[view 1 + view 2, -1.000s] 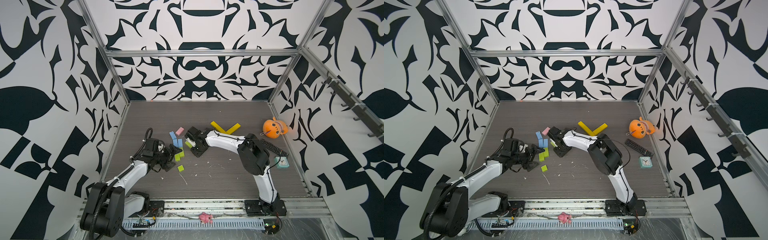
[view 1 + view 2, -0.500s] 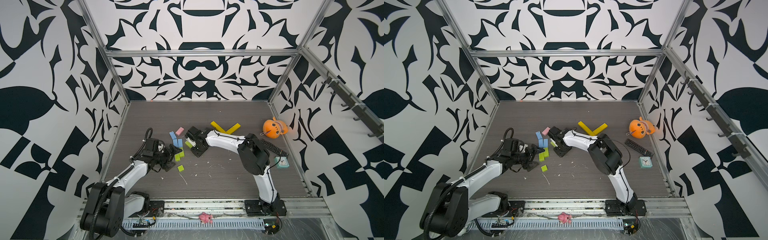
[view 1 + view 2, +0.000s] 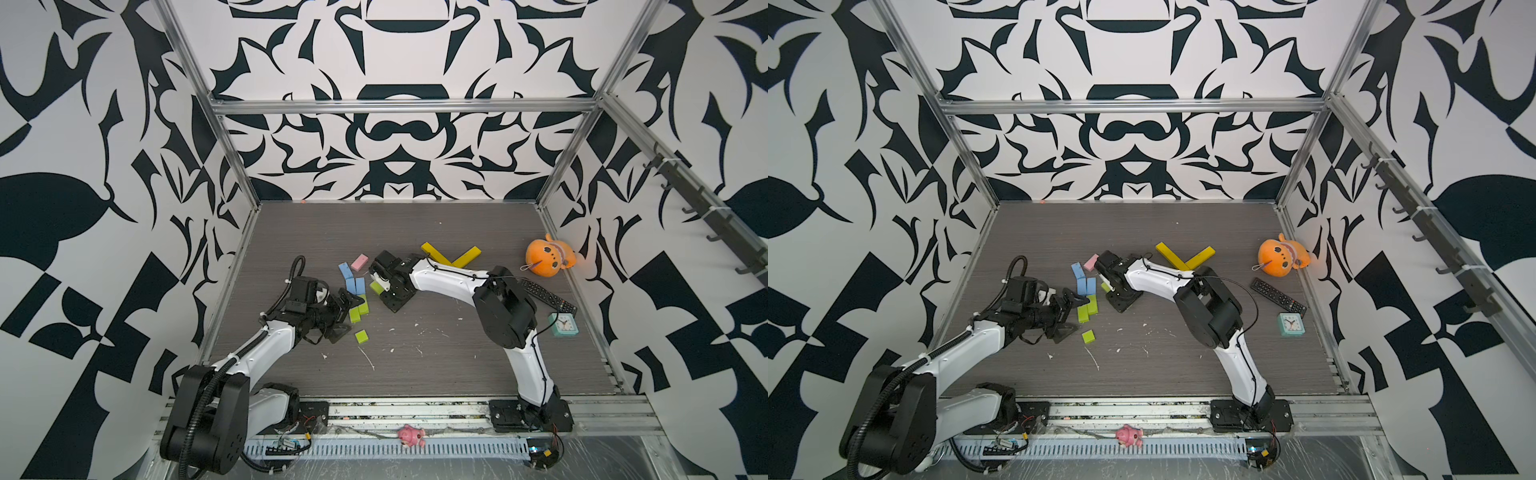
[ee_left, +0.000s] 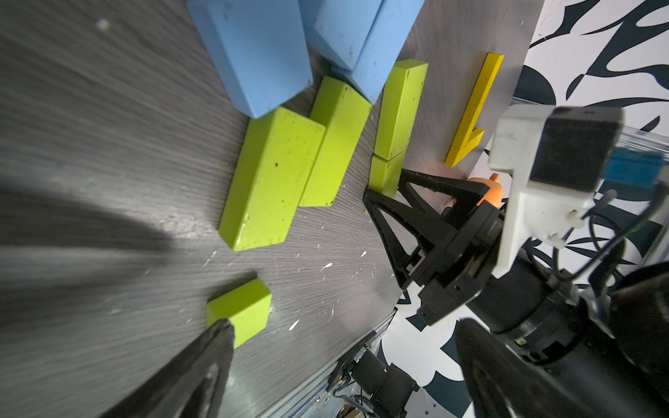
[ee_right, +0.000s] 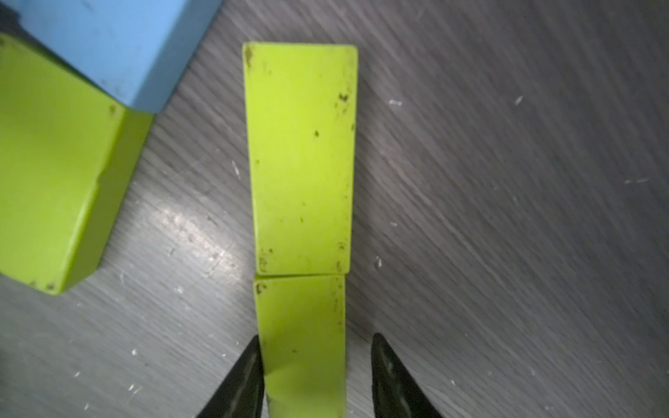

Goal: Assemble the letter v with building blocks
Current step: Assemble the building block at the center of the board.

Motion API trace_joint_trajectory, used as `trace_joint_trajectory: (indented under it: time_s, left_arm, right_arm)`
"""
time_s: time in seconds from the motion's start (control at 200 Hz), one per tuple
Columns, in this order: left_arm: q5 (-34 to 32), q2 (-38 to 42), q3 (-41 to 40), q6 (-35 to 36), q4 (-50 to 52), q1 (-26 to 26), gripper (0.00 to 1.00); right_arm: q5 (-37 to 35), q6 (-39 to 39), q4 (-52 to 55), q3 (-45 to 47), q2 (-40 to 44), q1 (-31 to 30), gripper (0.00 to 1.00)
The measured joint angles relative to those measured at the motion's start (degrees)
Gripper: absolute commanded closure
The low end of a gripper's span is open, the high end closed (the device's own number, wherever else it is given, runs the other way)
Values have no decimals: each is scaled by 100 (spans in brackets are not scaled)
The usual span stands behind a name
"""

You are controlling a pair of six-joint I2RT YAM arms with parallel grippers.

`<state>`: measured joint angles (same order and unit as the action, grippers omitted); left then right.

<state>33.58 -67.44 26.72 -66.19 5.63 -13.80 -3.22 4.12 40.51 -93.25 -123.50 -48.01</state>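
The right hand (image 5: 316, 338) has its fingers apart around one end of a short lime block (image 5: 302, 318), one finger against its edge and the other clear of it, and that block lies end to end with a longer lime block (image 5: 300, 155) on the grey surface (image 5: 506, 181). The left hand (image 3: 345, 315) is spread wide, low beside two more lime blocks (image 3: 354, 315) lying side by side, with a small lime square (image 3: 361, 336) just beside it. Beyond lie light blue blocks (image 3: 351, 286), a pink block (image 3: 359, 262) and two yellow blocks (image 3: 467, 256) meeting in a V behind the right arm (image 3: 449, 280).
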Motion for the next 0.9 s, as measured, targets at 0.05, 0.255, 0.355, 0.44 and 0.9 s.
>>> trace_joint_trajectory:
  time_s: [0.05,0.255,0.355,0.44,0.9]
  left_arm:
    - [0,0,-2,0,0,0,1]
    - [2,0,-7,2,0,0,1]
    - [0,0,-7,2,2,0,1]
    - [0,0,-7,2,2,0,1]
    - [2,0,-7,9,17,0,1]
  right_arm:
    - [0,0,4,-44,-31,0,50]
    - [0,0,15,-208,-138,0,50]
    - [0,0,26,-293,-195,0,50]
    - [-2,0,33,-348,-227,4,50]
    - [7,-2,87,-540,-348,31,50]
